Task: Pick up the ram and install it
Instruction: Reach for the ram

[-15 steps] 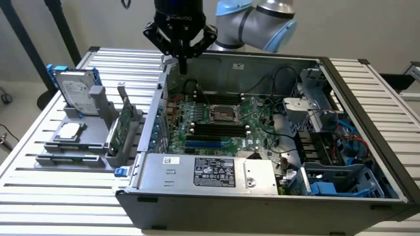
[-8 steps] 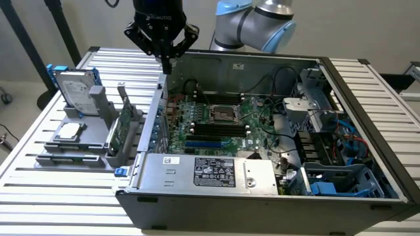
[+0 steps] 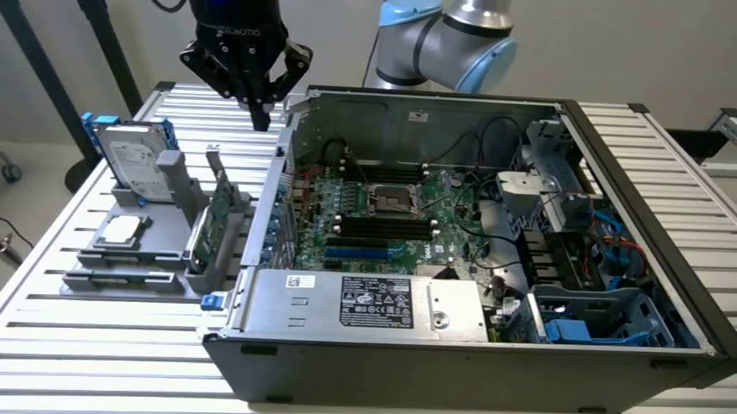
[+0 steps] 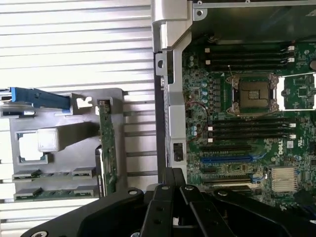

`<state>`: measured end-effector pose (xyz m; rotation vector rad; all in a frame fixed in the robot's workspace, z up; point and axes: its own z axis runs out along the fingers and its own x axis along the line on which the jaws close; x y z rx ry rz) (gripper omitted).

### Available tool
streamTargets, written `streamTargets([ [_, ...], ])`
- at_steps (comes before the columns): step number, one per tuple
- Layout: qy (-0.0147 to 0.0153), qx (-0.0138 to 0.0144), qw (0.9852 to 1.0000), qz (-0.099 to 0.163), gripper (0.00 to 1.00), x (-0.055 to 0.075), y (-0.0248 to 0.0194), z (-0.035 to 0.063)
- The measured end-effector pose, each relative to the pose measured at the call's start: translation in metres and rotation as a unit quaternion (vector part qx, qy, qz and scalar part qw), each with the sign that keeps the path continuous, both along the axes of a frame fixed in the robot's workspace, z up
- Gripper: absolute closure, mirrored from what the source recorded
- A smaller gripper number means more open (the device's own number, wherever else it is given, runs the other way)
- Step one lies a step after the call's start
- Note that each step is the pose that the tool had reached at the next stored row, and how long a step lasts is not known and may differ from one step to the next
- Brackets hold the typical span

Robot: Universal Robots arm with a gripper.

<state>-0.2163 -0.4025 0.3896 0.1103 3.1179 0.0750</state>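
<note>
Slatted table (image 3: 103, 345); gripper (image 3: 259, 108) pinched shut, empty, hanging above the open computer case's (image 3: 437, 93) side wall.

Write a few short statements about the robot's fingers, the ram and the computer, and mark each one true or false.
1. The fingers are shut and hold nothing. True.
2. The ram sits in a slot of the motherboard. False: it lies in the grey holder beside the computer case.
3. The computer case is closed with a cover. False: it is open and the motherboard shows inside.
4. A hard drive sits in the grey holder, on the exterior view's left of the computer case. True.
</note>
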Motion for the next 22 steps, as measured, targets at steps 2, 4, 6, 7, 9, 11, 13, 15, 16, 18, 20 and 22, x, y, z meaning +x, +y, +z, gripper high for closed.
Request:
streamTargets([
  [2, 0.0000, 0.0001, 1.0000, 0.000, 0.89, -0.009, -0.0002, -0.0015],
  [4, 0.0000, 0.0000, 1.0000, 0.000, 0.89, -0.018, -0.0005, -0.0034],
  [6, -0.0001, 0.0000, 1.0000, 0.000, 0.89, -0.027, -0.0008, -0.0057],
  [7, 0.0000, 0.0000, 1.0000, 0.000, 0.89, -0.032, -0.0010, -0.0068],
  [9, 0.0000, -0.0001, 1.0000, 0.000, 0.89, -0.041, -0.0014, -0.0092],
  [11, 0.0000, -0.0002, 1.0000, 0.000, 0.89, -0.050, -0.0017, -0.0117],
  [13, 0.0000, -0.0003, 1.0000, 0.000, 0.89, -0.059, -0.0020, -0.0141],
  [15, 0.0000, -0.0005, 1.0000, 0.000, 0.89, -0.068, -0.0023, -0.0166],
  [16, -0.0001, -0.0005, 1.0000, 0.000, 0.89, -0.073, -0.0025, -0.0178],
  [18, 0.0000, -0.0008, 1.0000, 0.000, 0.89, -0.082, -0.0028, -0.0201],
  [20, -0.0001, -0.0009, 1.0000, 0.000, 0.89, -0.091, -0.0031, -0.0225],
  [22, 0.0000, -0.0012, 1.0000, 0.000, 0.89, -0.100, -0.0035, -0.0247],
])
